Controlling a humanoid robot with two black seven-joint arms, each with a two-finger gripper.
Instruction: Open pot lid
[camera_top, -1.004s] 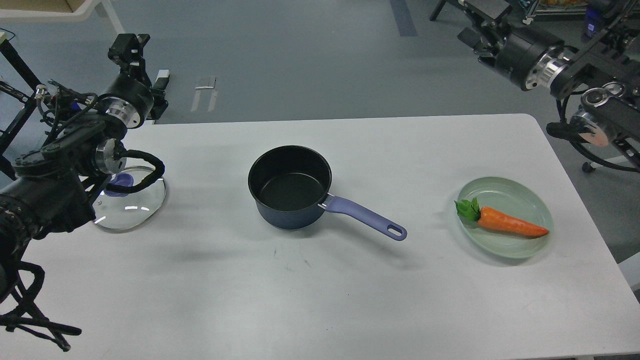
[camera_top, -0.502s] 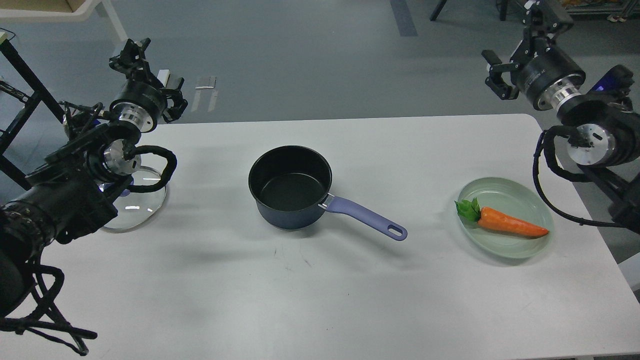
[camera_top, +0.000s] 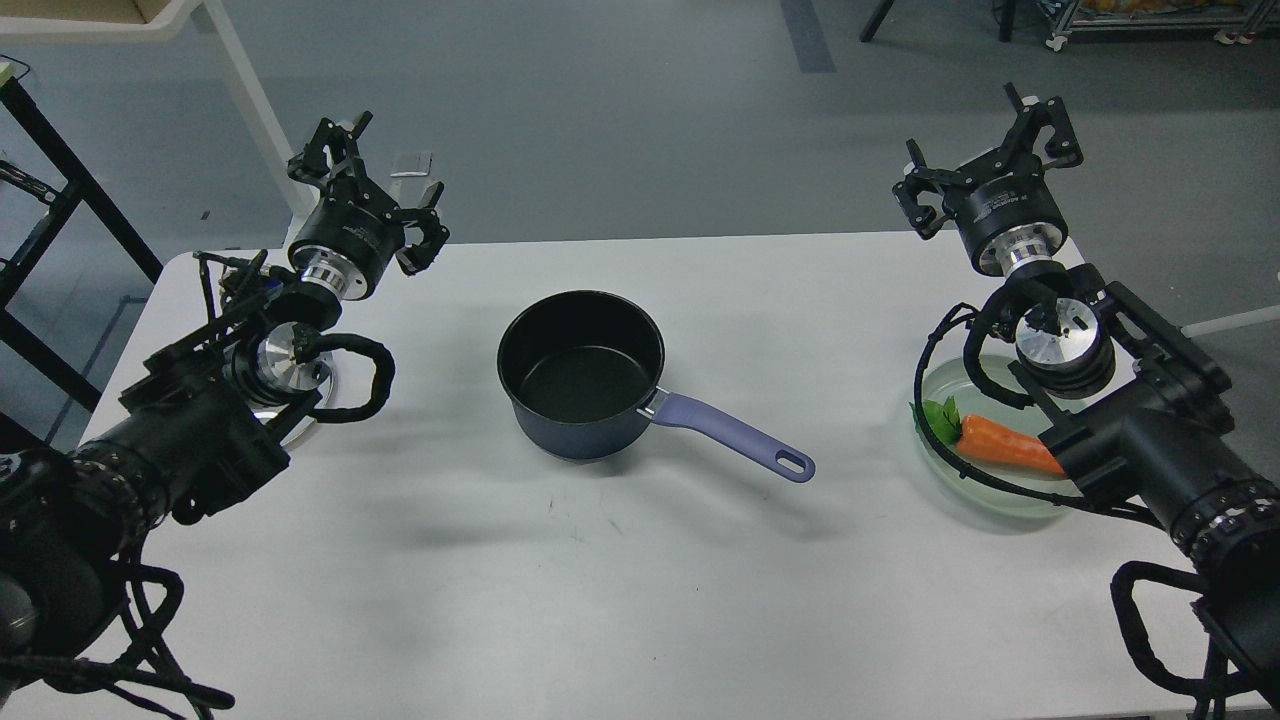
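Note:
A dark blue pot (camera_top: 580, 372) with a purple handle (camera_top: 730, 436) stands open in the middle of the white table (camera_top: 620, 580), with no lid on it and nothing inside. The glass lid (camera_top: 326, 400) lies flat on the table at the left, almost wholly hidden under my left arm; only a sliver of its rim shows. My left gripper (camera_top: 378, 182) is open and empty, raised above the table's back left edge. My right gripper (camera_top: 985, 150) is open and empty, raised above the back right edge. Both are well apart from the pot.
A pale green plate (camera_top: 985, 492) with an orange carrot (camera_top: 1003, 448) sits at the right, partly covered by my right arm. A black frame (camera_top: 60, 210) and a white post (camera_top: 255, 110) stand beyond the table's left end.
Both arms have swung inward over the table's ends. My left arm now covers nearly all of the lid. My right arm now overlaps the plate. The pot, lid and carrot have not moved.

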